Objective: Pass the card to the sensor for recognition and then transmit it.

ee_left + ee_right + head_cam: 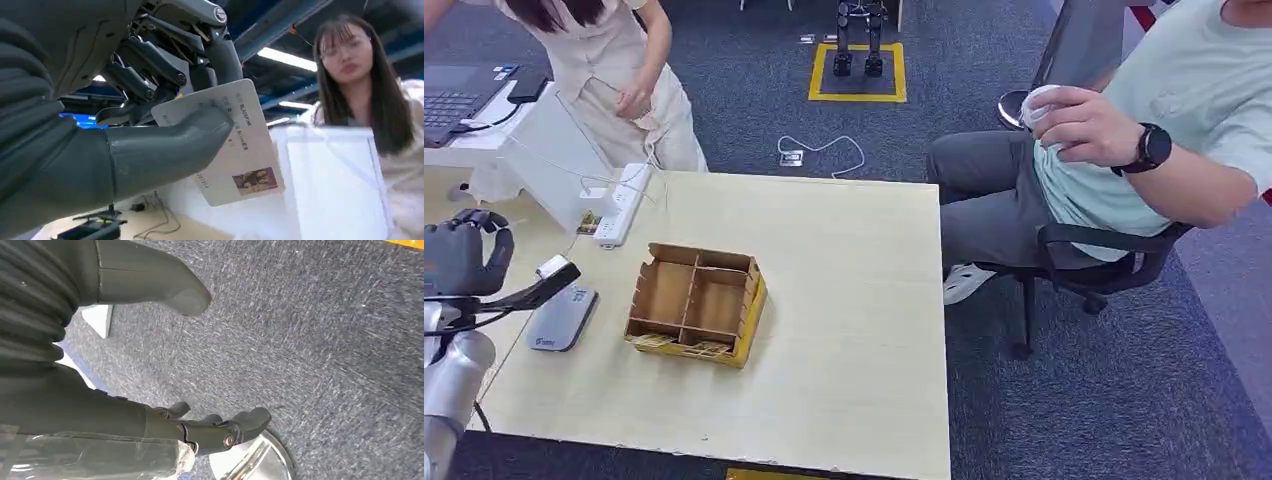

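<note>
The card (235, 145) was a pale, glossy rectangle with rounded corners, printed with lines of small dark text along one long side and a small colour photograph near one end. It was pinched in the left hand (165, 100) between the thick grey thumb, laid across its face, and the darker fingers (150, 60) behind it; most of the card stood clear of the grip. In the head view the left hand (464, 258) was held up beyond the table's left edge, and a thin dark piece with a light tip, the wrist camera on its bracket, reached from it over the sensor (561, 317), a flat grey pad lying on the table (854, 300) close to the left edge. Whether card and sensor touched could not be told.

The right hand (210, 430) hung over grey carpet with its fingers slightly curled and apart from the thumb, and nothing was held in it.

Near the table's middle sat a cardboard box (697, 303) with dividers. A power strip (619, 205) lay at the far left corner. One person stood behind that corner, and another sat in a chair off the right edge.
</note>
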`<state>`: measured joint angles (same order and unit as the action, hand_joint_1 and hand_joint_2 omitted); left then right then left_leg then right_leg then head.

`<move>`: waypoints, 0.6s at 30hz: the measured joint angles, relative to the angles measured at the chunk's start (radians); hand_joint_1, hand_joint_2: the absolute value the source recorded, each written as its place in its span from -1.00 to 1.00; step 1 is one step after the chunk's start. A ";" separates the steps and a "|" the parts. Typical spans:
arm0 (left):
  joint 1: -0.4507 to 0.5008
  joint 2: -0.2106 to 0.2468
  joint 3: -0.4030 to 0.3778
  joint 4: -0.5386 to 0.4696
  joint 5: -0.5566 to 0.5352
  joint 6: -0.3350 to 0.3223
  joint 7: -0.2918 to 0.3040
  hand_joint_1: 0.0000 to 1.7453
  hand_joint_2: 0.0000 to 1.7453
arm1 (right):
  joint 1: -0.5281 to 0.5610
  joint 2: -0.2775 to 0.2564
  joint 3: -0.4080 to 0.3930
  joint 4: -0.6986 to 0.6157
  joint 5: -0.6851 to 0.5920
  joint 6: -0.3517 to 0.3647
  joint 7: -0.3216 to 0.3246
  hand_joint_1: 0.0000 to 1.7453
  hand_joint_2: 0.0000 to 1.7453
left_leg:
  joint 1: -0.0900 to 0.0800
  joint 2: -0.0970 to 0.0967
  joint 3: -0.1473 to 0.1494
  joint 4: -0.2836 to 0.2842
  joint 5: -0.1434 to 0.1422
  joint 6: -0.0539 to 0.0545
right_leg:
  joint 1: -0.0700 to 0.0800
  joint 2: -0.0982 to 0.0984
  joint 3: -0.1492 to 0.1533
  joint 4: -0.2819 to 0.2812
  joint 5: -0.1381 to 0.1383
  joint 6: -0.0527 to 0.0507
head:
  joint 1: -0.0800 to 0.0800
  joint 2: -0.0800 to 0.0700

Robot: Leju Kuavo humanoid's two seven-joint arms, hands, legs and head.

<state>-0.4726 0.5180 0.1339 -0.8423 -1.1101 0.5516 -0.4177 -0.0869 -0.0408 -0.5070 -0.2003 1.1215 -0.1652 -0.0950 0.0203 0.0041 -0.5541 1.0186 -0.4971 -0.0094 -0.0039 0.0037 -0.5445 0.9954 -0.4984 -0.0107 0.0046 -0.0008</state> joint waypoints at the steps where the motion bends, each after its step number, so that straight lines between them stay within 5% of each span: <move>1: -0.019 -0.005 -0.002 -0.003 -0.001 -0.007 0.001 1.00 1.00 | -0.002 0.001 0.000 -0.001 0.003 0.003 0.003 -1.00 1.00 | 0.000 0.000 0.000 0.000 0.000 0.000 | 0.000 0.000 0.000 0.000 0.000 0.000 | -0.001 0.000; 18: -0.193 -0.092 -0.062 -0.006 -0.015 -0.019 0.019 1.00 1.00 | -0.017 0.014 0.000 -0.002 0.031 0.013 0.013 -1.00 1.00 | 0.000 0.001 0.000 0.000 0.000 0.000 | 0.000 0.001 0.000 0.000 0.000 0.000 | 0.000 0.000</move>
<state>-0.6654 0.4261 0.0721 -0.8484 -1.1250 0.5325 -0.3986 -0.1038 -0.0267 -0.5066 -0.2022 1.1521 -0.1526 -0.0820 0.0202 0.0048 -0.5543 1.0190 -0.4970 -0.0094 -0.0040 0.0045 -0.5447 0.9954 -0.4983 -0.0108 0.0042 -0.0008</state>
